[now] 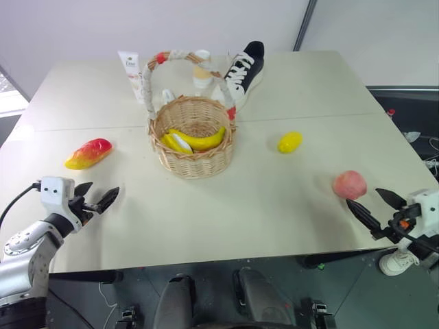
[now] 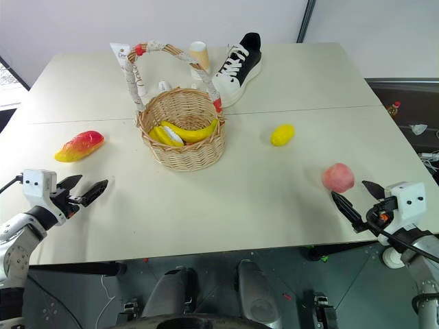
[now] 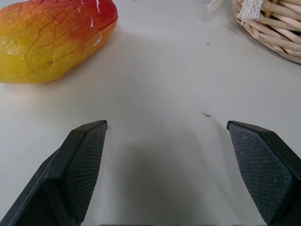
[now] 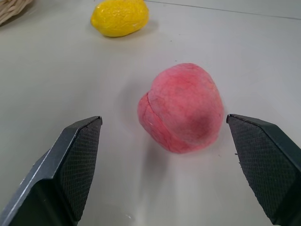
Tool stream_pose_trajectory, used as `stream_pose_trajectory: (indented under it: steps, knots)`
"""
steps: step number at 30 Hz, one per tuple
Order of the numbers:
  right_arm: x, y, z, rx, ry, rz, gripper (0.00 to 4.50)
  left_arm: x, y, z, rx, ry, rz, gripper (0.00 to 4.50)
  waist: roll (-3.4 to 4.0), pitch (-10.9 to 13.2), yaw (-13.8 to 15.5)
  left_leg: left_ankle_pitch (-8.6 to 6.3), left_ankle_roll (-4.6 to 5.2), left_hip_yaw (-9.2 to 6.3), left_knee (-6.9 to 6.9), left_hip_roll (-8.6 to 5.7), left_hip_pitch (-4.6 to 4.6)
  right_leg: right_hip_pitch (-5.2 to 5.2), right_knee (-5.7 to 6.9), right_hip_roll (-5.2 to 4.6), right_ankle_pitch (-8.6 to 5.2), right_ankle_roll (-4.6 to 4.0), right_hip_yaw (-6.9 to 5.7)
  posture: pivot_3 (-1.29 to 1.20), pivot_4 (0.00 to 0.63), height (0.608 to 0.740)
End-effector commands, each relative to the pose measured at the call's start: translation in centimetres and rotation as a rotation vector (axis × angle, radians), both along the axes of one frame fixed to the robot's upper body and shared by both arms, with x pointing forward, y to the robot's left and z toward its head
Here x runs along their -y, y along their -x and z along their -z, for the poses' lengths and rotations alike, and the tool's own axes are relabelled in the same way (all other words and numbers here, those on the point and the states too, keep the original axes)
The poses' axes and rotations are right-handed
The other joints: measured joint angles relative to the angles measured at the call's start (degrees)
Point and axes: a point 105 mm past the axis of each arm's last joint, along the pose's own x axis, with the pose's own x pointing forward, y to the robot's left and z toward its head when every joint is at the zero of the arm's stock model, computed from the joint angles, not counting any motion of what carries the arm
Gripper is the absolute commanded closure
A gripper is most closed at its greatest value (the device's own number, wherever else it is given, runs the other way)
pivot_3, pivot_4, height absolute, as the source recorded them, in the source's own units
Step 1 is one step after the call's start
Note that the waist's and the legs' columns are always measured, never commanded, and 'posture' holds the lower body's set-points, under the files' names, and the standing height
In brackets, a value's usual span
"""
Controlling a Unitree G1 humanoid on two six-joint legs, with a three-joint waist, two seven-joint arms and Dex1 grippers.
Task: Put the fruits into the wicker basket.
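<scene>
Wicker forms the round basket (image 1: 193, 140) standing at the middle of the pale table (image 1: 226, 199), a little toward the far side, with its tall cloth-wrapped handle (image 1: 180, 60) arching over it and red ties at the handle's ends. Yellow bananas (image 1: 195, 140) lie inside the basket. The red-and-yellow mango (image 1: 88, 153) lies on the table to the left of the basket, well apart from it. The small yellow lemon (image 1: 289, 142) lies to the right of the basket, and the pinkish-red peach (image 1: 350, 184) sits farther right and nearer, close to the table's near right corner.

The left gripper (image 1: 96, 199) hovers over the near left part of the table with its two black fingers spread wide and nothing between them; in the left wrist view the mango (image 3: 54, 37) lies beyond and to one side of the fingers (image 3: 82, 165), not touching them, and the basket's rim (image 3: 277, 28) shows at the other side. The right gripper (image 1: 376, 208) hangs at the near right edge, its fingers likewise released and empty. In the right wrist view the peach (image 4: 181, 108) sits just ahead between the lines of the two fingers (image 4: 75, 165), apart from both, with the lemon (image 4: 120, 17) farther off.

Behind the basket stand a black-and-white sneaker (image 1: 243, 72), a white tube (image 1: 132, 74) and a small paper cup (image 2: 199, 55).
</scene>
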Motion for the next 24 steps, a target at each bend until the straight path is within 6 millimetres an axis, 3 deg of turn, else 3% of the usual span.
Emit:
stream_pose_trajectory:
  steps: [1,12,16,20,24]
  knots:
    - [0.1,-0.2,-0.7,0.035,0.016,-0.003,0.06,-0.3,-0.2,-1.4,0.065,-0.041,-0.004,0.14,0.0,0.0,0.0,0.0,0.0,0.0,0.0,0.0,0.0,0.0,0.0,0.0,0.0,0.0,0.0,0.0,0.15,0.74]
    - [-0.2,-0.3,-1.8,0.062,0.03,-0.028,0.06,0.1,-0.5,-1.9,0.076,-0.026,0.006,0.14,0.0,0.0,0.0,0.0,0.0,-0.01,0.0,0.0,0.0,0.01,0.01,0.0,0.0,0.0,0.0,0.0,0.15,0.74]
    - [-1.7,-0.9,-4.8,0.146,0.007,-0.095,0.06,0.2,-1.0,-2.6,0.094,-0.042,0.012,0.14,0.0,0.0,-0.1,0.0,0.0,0.0,0.01,0.0,0.01,0.0,0.03,0.0,0.01,0.01,0.0,0.0,0.15,0.74]
    - [-4.5,-1.8,-6.5,0.184,0.007,-0.202,0.06,-0.4,-2.0,-3.6,0.113,-0.083,-0.026,0.14,-0.01,0.0,0.0,0.0,0.0,-0.02,0.04,-0.01,0.02,0.01,0.09,0.02,0.01,0.01,0.0,0.0,0.15,0.74]
    - [-10.7,-2.0,-8.5,0.219,-0.014,-0.428,0.06,-1.1,-3.2,-4.9,0.117,-0.196,-0.051,0.14,-0.03,0.0,-0.1,0.0,0.0,-0.04,0.04,0.0,0.02,0.0,0.11,0.03,0.01,0.01,-0.01,0.0,0.15,0.74]
